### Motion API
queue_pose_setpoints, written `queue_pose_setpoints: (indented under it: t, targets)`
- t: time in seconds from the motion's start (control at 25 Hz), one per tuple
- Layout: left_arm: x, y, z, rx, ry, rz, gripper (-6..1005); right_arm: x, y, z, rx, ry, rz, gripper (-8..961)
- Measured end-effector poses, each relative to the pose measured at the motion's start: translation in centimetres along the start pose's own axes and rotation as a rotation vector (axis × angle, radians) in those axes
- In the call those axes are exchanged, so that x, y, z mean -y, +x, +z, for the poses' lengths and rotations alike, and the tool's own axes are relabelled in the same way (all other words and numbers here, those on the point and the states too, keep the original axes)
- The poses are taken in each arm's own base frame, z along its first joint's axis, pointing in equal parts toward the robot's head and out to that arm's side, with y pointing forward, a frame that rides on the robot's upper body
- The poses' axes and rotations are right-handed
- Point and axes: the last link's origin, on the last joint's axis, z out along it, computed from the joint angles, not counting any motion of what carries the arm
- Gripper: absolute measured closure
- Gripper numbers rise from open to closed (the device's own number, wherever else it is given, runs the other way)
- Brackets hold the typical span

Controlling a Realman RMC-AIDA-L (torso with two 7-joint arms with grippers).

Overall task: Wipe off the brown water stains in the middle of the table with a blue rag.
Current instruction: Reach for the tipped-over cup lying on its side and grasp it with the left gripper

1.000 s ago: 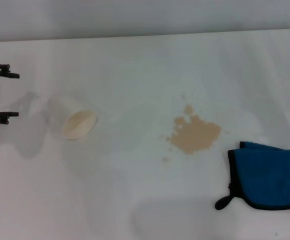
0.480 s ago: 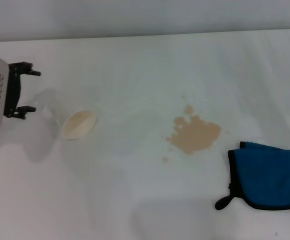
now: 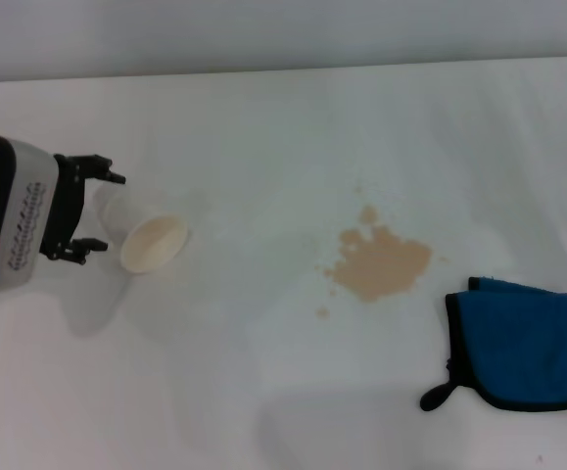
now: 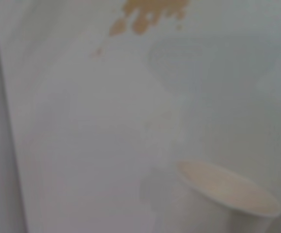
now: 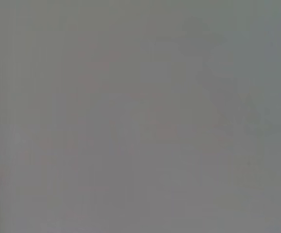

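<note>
Where the head view looks down, the left tool [image 3: 95, 211] stands released, fingers spread around the base of a tipped paper cup [image 3: 146, 235] on the white surface [image 3: 263, 117]. Brown water stains [image 3: 381, 262] sit mid-surface; the blue rag [image 3: 516, 343] lies beside them, untouched. Left wrist view: cup [image 4: 223, 199] near, stains [image 4: 147, 12] far. Right wrist view: blank grey.

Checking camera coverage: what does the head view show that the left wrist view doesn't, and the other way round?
Only the head view shows the rag, lying apart from the stains, and the left tool, open around the tipped cup's base. The left wrist view adds nothing of its own. Both show the cup, the stains and the table.
</note>
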Motion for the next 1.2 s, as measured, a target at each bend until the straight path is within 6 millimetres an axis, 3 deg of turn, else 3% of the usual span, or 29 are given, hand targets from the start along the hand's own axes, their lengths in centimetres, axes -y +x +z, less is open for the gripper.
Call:
queue_pose_setpoints:
  t: [0.52,1.2]
  targets:
    - [0.0,0.7,1.1,-0.053,0.017,0.025,139,-0.2,0.6,-1.2,-0.029,0.0,0.019,317]
    - [-0.2,-0.5,2.9,-0.046,0.018,-0.036,140,-0.2,0.5,-2.0,-0.021,0.007,0.027,319]
